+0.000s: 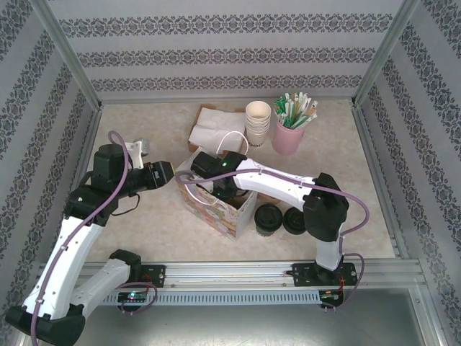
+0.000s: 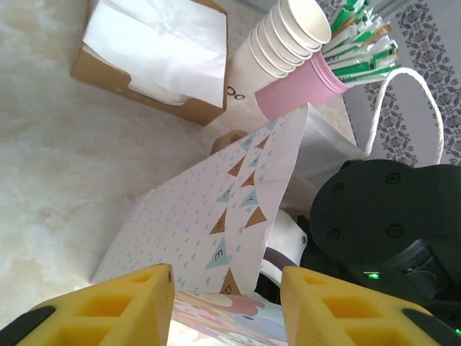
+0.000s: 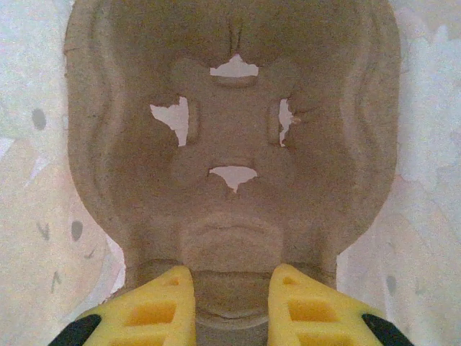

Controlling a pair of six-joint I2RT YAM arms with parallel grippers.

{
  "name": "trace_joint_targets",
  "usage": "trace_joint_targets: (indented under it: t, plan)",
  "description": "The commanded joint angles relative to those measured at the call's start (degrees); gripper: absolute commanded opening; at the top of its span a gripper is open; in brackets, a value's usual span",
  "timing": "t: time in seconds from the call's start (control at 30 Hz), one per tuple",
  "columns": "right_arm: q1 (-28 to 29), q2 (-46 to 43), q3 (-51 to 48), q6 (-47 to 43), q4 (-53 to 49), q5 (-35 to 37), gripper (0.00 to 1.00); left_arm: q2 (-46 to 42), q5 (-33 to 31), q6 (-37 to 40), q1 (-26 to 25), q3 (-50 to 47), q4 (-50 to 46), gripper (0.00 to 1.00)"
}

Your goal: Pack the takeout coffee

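right claw (image 3: pixel 230 306): yellow fingers a narrow gap apart, down inside the paper bag (image 1: pixel 216 209). the near lip of a pulp cup tray (image 3: pixel 230 166) lies between them; whether they pinch it cannot be told.
left claw (image 2: pixel 227 303): fingers wide apart, in the air just off the bag's left end, not clamped.
takeout coffee (image 1: pixel 268 218): upright on the table just right of the bag, close beside a black lid pile (image 1: pixel 295 220); in neither claw.
handling, judged: thin paper wall, likely to dent under a hard squeeze. fill not visible, so weight uncertain. dome lid smooth, may slip or pop off if gripped. best hold probably across the body below the lid, kept upright.
surface: cream mottled table (image 1: pixel 144 238), flat.
room: tight. the right arm lies over the bag mouth and the lid pile crowds one side of the cup. cream cups (image 1: pixel 258 122), pink straw cup (image 1: pixel 290 133) and napkin box (image 1: pixel 212 126) stand well behind. patterned walls (image 1: pixel 230 50) close three sides.
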Motion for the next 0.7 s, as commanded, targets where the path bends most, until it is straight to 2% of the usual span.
trace_joint_targets:
  t: [0.0,0.67]
  plan:
    - [-0.28,1.94,-1.44,1.07,1.41,-0.55,0.23,-1.25,-3.82,-0.53,-0.65,2.08,-1.2,0.44]
    - [-0.07,6.75,-7.97,2.5,8.14,-0.92,0.25,-2.31,-5.67,-1.49,-0.65,2.32,-1.57,0.44]
